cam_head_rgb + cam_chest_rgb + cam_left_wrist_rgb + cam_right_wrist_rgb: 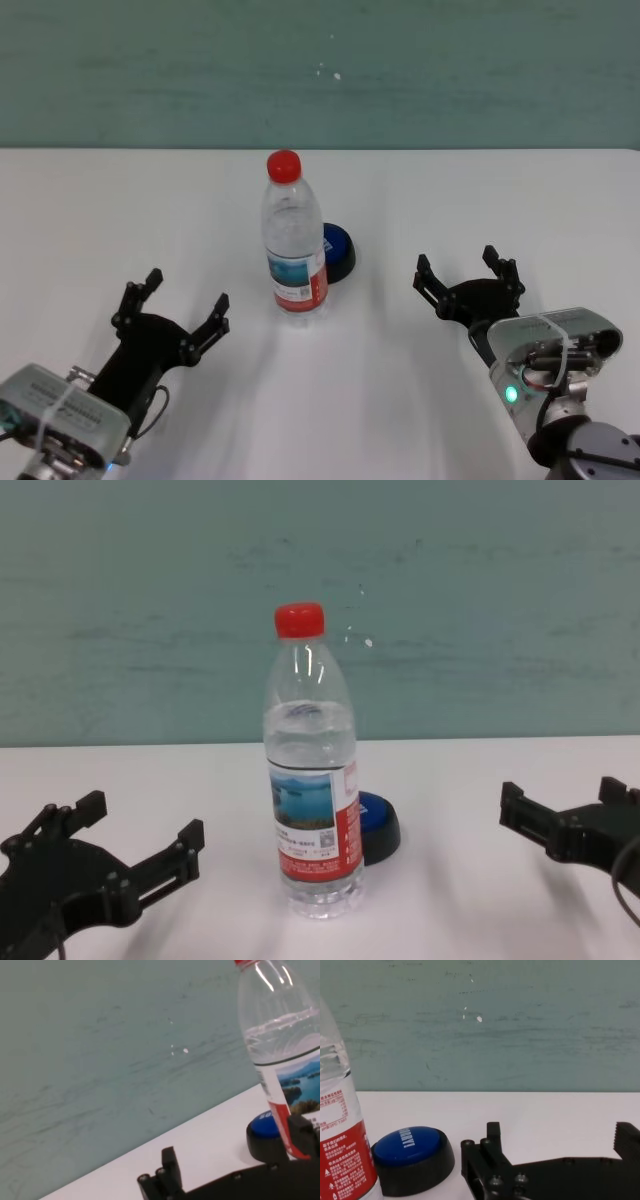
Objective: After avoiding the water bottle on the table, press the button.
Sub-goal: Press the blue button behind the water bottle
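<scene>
Our right gripper (pixel 466 276) hovers low over the table (pixel 90 210) with fingers spread apart and empty, like our left gripper (pixel 172 310). From it, the button (pixel 337 251) lies forward and leftward, just behind the upright water bottle (pixel 294 240), whose right side is open; we judge the right arm nearer.

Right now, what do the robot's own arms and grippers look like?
Both grippers, left gripper and right gripper, are matte black with two forked fingers, screw heads visible and ridged pads. Each wrist carries a silver-grey housing bound by a white tie. The right wrist shows a green light; a thin black cable runs beside the left.
</scene>
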`<action>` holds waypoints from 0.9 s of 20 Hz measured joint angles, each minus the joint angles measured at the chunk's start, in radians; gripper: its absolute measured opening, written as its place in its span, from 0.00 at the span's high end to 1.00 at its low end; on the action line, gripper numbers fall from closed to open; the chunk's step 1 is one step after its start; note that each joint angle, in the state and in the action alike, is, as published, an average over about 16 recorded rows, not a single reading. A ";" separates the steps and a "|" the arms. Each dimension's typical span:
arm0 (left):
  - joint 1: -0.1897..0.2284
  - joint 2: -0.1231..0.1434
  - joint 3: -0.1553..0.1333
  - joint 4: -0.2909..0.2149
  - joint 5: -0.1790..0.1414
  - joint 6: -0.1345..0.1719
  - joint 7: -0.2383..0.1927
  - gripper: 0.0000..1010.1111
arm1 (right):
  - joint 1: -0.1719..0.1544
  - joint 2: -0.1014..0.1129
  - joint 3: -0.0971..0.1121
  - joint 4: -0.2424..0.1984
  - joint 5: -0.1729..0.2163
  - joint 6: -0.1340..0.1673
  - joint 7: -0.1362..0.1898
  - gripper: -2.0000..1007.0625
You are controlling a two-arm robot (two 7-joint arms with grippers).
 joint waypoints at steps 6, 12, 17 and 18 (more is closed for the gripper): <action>-0.002 0.001 0.000 0.001 -0.004 0.005 -0.003 0.01 | -0.002 0.001 0.003 -0.006 -0.003 0.000 0.002 0.00; -0.002 0.001 0.000 0.001 -0.005 0.005 -0.003 0.01 | -0.017 0.007 0.022 -0.041 -0.012 0.006 0.012 0.00; -0.002 0.001 0.000 0.001 -0.004 0.004 -0.003 0.01 | -0.027 0.023 0.039 -0.079 -0.018 0.027 0.045 0.00; -0.002 0.001 0.000 0.001 -0.004 0.004 -0.003 0.01 | -0.029 0.027 0.042 -0.087 -0.018 0.034 0.055 0.00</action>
